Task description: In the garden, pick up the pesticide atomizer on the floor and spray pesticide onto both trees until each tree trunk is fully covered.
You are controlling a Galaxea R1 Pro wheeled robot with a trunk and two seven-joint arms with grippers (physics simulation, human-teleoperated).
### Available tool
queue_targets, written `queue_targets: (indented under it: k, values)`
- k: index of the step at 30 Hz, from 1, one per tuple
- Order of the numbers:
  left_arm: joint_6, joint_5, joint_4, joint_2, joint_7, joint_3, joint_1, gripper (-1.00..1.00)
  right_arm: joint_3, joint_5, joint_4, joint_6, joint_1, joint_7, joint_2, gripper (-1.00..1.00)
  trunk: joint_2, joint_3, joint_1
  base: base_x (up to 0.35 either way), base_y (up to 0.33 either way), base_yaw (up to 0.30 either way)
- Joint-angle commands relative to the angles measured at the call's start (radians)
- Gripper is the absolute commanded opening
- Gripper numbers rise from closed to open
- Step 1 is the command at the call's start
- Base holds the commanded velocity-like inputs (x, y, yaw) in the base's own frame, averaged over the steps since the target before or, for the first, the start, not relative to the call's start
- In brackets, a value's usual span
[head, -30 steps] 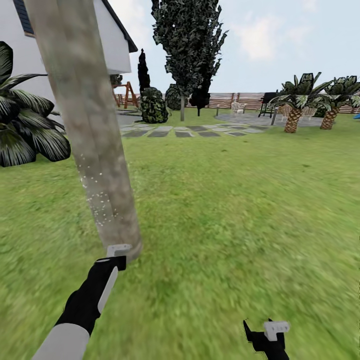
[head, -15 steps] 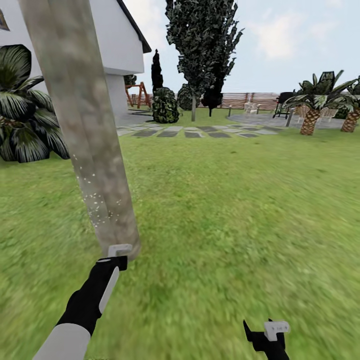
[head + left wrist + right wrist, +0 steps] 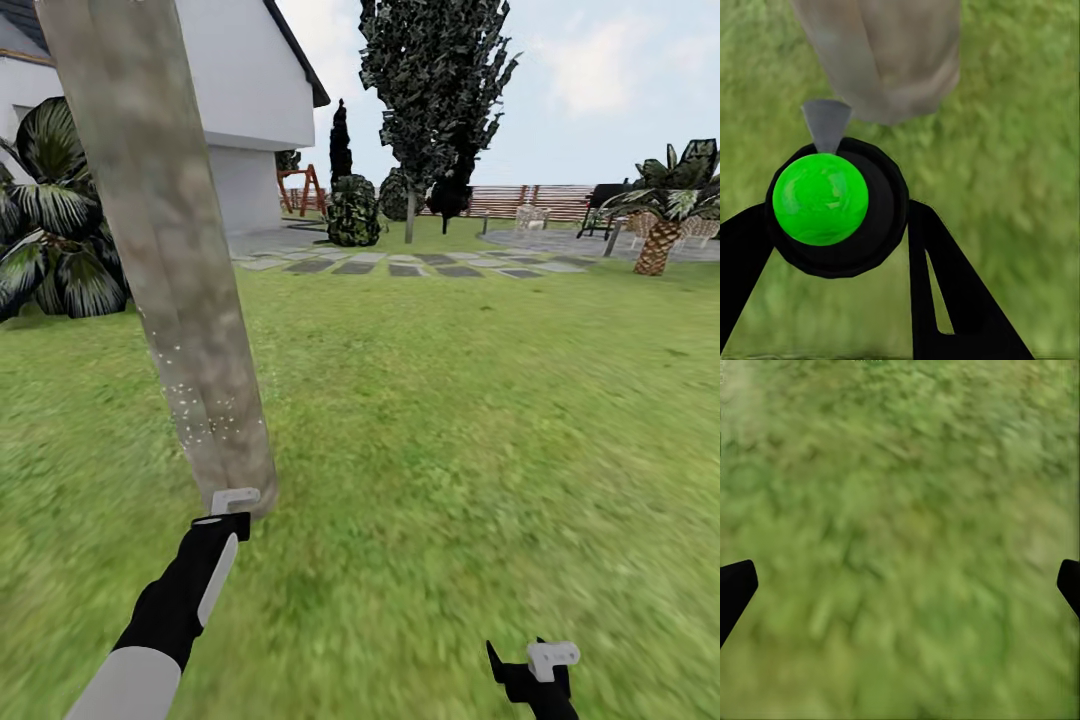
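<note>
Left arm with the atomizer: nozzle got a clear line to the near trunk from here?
Probably yes. The left gripper holds the atomizer with its grey nozzle aimed at the base of the tree trunk, only grass around it. White specks already dot the bark higher up.

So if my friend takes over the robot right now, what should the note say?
Left gripper: jaws shut on the pesticide atomizer, nozzle aimed at the base of the near tree trunk.
Right gripper: jaws open, holding nothing, above the lawn.
Done: atomizer is picked up; white spray specks show on the lower part of the trunk.
Left: cover the rest of this trunk, then spray the second tree far across the lawn.
</note>
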Motion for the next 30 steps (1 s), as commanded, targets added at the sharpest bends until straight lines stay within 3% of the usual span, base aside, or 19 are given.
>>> queue_targets:
  k: [1, 13, 30]
  values:
    - [0.0, 0.0, 0.0, 0.0, 0.001, 0.0, 0.0, -1.0, 0.0, 0.0, 0.0, 0.0, 0.0, 0.0, 0.0, 1.0, 0.0, 0.0, 0.0, 0.0, -0.273, 0.263]
    - [0.002, 0.008, 0.0, 0.0, 0.001, 0.001, 0.0, -1.0, 0.0, 0.0, 0.0, 0.0, 0.0, 0.0, 0.0, 1.0, 0.0, 0.0, 0.0, 0.02, -0.274, 0.272]
    - [0.0, 0.008, 0.0, 0.0, 0.001, 0.004, 0.0, -1.0, 0.001, 0.002, -0.002, 0.0, 0.0, 0.002, 0.0, 1.0, 0.0, 0.0, 0.0, 0.146, -0.271, 0.04]
